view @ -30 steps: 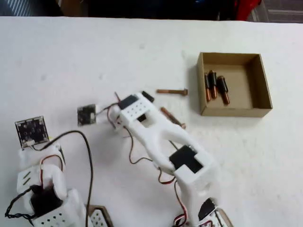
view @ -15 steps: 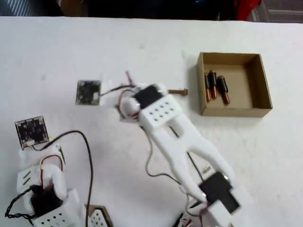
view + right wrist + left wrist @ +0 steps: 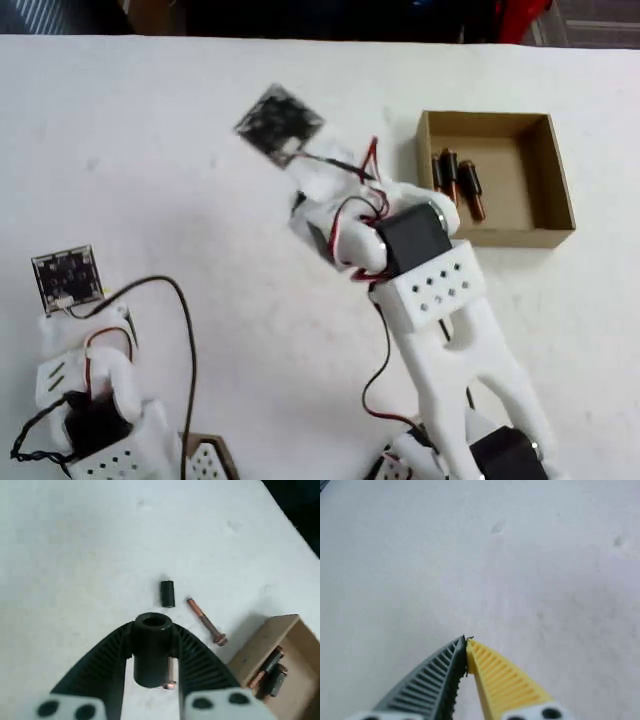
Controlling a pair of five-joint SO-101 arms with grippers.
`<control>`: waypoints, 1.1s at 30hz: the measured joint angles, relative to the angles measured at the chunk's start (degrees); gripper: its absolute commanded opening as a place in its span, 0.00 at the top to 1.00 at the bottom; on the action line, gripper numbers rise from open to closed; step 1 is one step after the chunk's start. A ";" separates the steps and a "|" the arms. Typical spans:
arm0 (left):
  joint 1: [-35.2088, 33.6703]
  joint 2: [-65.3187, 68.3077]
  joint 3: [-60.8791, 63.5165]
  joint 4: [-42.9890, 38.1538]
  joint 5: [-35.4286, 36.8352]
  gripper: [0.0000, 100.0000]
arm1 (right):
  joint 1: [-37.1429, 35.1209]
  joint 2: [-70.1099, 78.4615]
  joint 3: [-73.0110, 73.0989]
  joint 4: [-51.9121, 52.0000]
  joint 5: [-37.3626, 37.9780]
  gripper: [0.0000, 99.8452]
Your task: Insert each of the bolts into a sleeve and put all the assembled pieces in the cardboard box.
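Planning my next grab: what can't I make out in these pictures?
High view: the right arm covers the loose bolt and the spare sleeve.
Right wrist view: the held sleeve in the right gripper hides most of a second bolt; inside it or behind it, I cannot tell.

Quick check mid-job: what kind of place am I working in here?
Probably a hobby or lab workbench: a plain white tabletop, white plastic robot arms with exposed red-and-black wiring, and a small brown cardboard box of assembled bolts.
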 measured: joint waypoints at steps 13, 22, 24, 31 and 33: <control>0.44 0.00 0.00 0.00 0.00 0.98 | 7.47 -0.09 0.00 12.22 -12.04 0.98; 0.44 0.00 0.44 0.00 0.00 0.98 | 7.82 16.88 0.00 12.84 -12.04 0.98; 0.44 0.00 0.44 0.00 0.00 0.98 | 7.82 22.07 0.00 11.25 -12.04 0.98; 0.44 0.00 0.53 0.00 0.00 0.98 | 7.74 34.90 0.00 3.43 -11.43 0.98; 0.44 0.00 0.53 0.00 0.00 0.98 | 7.03 37.01 0.00 1.85 -10.02 0.98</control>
